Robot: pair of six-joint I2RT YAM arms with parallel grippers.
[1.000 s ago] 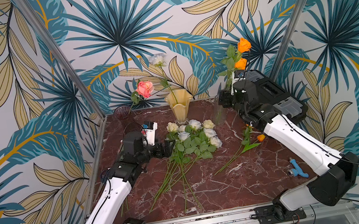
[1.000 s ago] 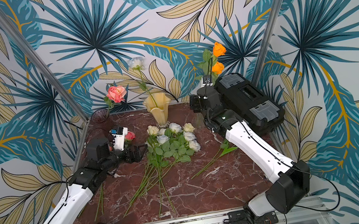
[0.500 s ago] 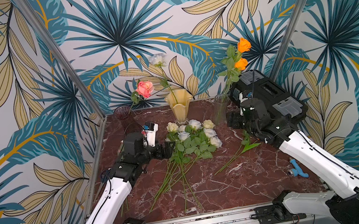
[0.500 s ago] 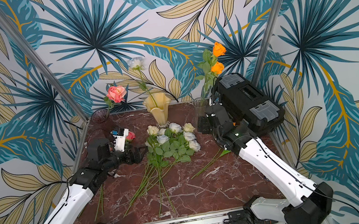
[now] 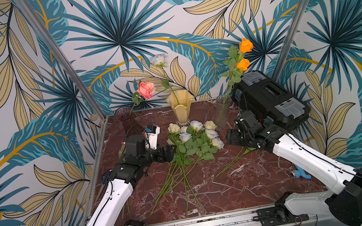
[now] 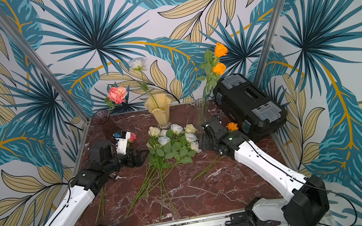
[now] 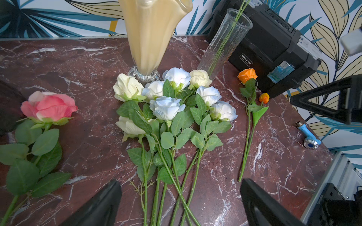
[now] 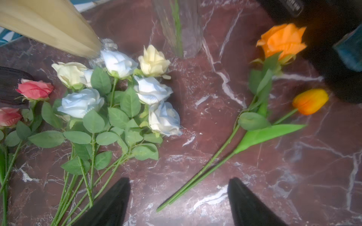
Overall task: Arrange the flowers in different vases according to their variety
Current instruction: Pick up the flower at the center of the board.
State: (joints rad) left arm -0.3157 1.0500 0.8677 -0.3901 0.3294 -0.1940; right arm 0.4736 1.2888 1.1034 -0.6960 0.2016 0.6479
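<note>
Your clear vase [image 5: 222, 111] holds two orange roses [image 5: 242, 64] upright, stems leaning on its rim, and nothing grips them. That placement looks finished. A third orange rose [image 8: 282, 40] and an orange tulip [image 8: 310, 101] lie on the table [image 5: 236, 184] near the vase's foot. Their stems run side by side toward your right gripper [image 8: 179, 182].

Its jaws stand wide apart and empty, still well above the table and those two stems. A second ago this gripper is up at the vase's mouth, beside the black toolbox [image 5: 270, 101]. Now it is drawn back and lower over the table, clear of the glass. The two roses in the vase keep the same lean. You can read this as the release done and the next orange stem being lined up. You must still decide whether the tulip counts as the same variety.

The cream vase [image 5: 180, 108] holds one pale rose [image 5: 158, 60], and the purple vase [image 5: 127, 120] one pink rose [image 5: 146, 89]. Both match the earlier frames. The bunch of white roses [image 5: 194, 136] lies in front of the cream vase, unsorted.

Your left gripper [image 7: 180, 183], jaws fully apart and empty, sits just beside the bunch's leaves on the purple vase's side. It has barely shifted. A loose pink rose [image 7: 49, 105] lies beside the bunch, on the purple vase's side.
</note>
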